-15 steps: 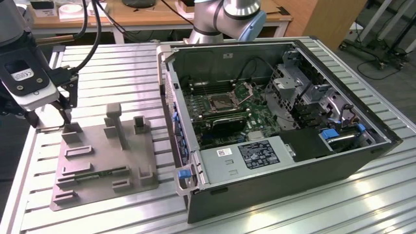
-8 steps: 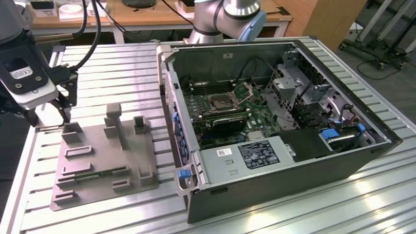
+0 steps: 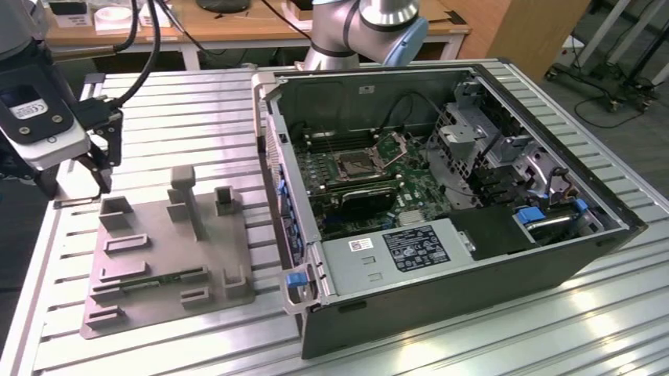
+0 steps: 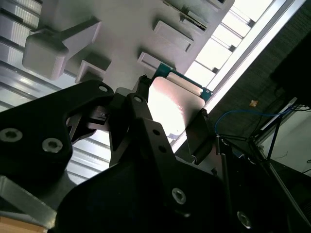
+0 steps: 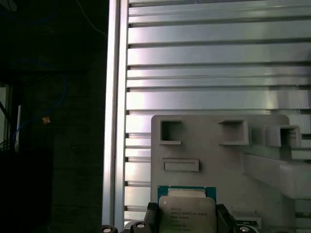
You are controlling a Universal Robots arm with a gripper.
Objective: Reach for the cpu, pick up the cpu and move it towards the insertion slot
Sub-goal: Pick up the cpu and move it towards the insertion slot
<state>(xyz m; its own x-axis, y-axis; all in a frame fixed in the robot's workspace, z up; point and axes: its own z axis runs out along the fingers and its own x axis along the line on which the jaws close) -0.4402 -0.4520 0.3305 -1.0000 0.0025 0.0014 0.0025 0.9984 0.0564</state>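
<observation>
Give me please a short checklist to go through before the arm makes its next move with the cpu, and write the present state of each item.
1. The cpu sits between the fingers of the gripper: ok.
2. Cpu straight in the grip, not skewed: ok in the first wrist view.
3. Cpu lifted clear of the grey fixture: ok.
4. The insertion slot looks empty, and its frame plate is raised: ok.
5. Straight level path to the slot: not ok; the case wall stands between.
</observation>
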